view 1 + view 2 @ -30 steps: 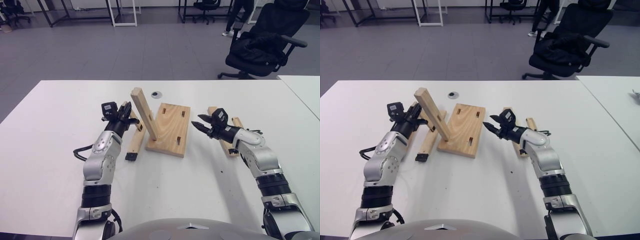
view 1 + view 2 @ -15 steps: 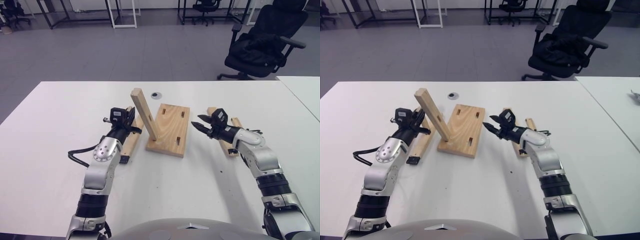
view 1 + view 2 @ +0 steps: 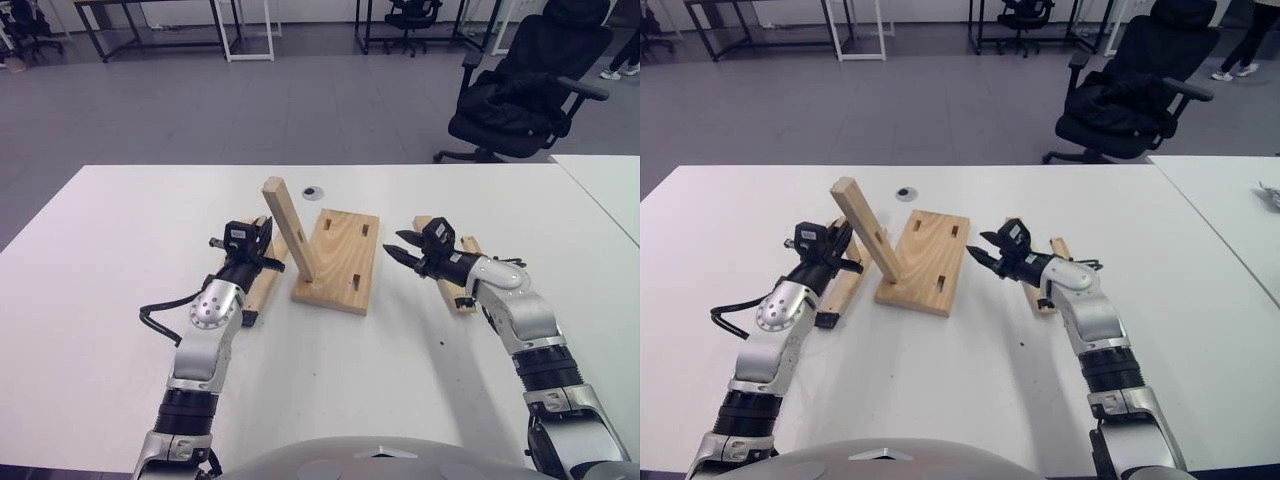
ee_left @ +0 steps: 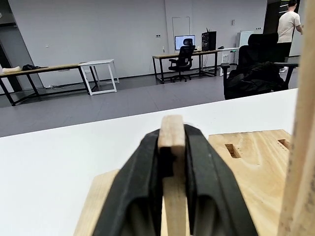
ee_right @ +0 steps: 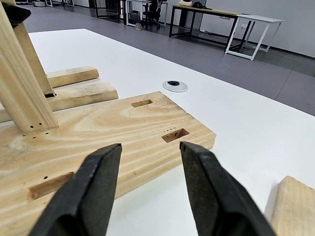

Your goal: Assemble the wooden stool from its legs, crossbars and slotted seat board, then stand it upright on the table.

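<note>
Seat board (image 3: 338, 260) flat on table (image 3: 110, 260); one leg (image 3: 290, 228) slants from its left slot. Left gripper (image 4: 172, 147), left of board, pinches a bar (image 4: 171, 129). Right gripper (image 3: 392, 242), right of board, part open, empty. Other legs, crossbars, uprighting remain.

We can read no text, number or sign on anything here. A small pale label (image 3: 238, 233) sits on the housing behind the left gripper (image 3: 268, 262), its print too small for us to make out, and the distant monitor (image 4: 184, 42) glows unreadably.
</note>
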Available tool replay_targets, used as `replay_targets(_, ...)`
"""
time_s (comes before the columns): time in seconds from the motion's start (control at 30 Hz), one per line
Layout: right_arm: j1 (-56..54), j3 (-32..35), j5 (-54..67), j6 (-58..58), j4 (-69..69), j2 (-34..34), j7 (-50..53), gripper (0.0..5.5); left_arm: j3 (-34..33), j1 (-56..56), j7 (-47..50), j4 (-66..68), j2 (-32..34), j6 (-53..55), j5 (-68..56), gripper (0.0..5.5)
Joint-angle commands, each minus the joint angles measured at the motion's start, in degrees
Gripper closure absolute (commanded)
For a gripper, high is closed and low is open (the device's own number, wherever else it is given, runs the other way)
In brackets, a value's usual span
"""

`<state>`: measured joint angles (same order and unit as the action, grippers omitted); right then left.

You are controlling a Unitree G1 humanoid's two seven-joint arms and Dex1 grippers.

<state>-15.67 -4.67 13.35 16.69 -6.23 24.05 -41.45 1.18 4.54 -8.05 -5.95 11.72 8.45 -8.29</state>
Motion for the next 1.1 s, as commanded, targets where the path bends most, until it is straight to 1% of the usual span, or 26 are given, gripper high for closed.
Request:
replay_targets(0.03,-2.7,0.4,-0.1,-0.9,-1.1,-0.6,0.0,3.3,-2.6,2.1,-0.2,-0.5,2.5,5.1,0.7,4.59)
replay_targets(0.23,-3.2,1.4,0.6,-0.8,-1.4,-1.3,0.0,3.3,-1.8,3.8,-4.7,-4.5,5.4,10.2,0.4,3.53)
replay_targets(0.43,-2.2,1.5,0.2,-0.9,-0.9,-1.6,0.4,3.3,-3.2,1.3,-6.4,-8.9,8.4,17.7,0.3,2.52)
replay_targets(0.57,-1.1,1.0,0.4,-0.1,-0.2,-1.8,0.4,3.3,-3.2,-1.5,-7.9,-11.8,7.9,28.7,-3.7,1.84)
replay_targets(0.7,-0.6,0.9,0.3,0.1,0.1,-1.5,0.2,3.3,-2.1,-3.3,-8.1,-13.4,8.0,35.0,-4.5,1.84)
replay_targets(0.8,-0.4,1.1,0.3,0.2,0.2,-1.3,0.1,3.3,-0.3,-3.4,-8.6,-12.8,8.8,37.1,-4.0,1.84)
replay_targets(0.93,-0.5,0.7,0.1,0.1,0.0,-2.0,0.4,3.3,2.6,-2.6,-8.8,-9.4,10.3,36.2,-1.6,1.84)
replay_targets(1.1,0.3,0.7,0.2,-0.1,0.4,-2.2,0.5,3.3,1.6,-3.1,-8.7,-7.9,10.4,33.7,0.1,1.84)
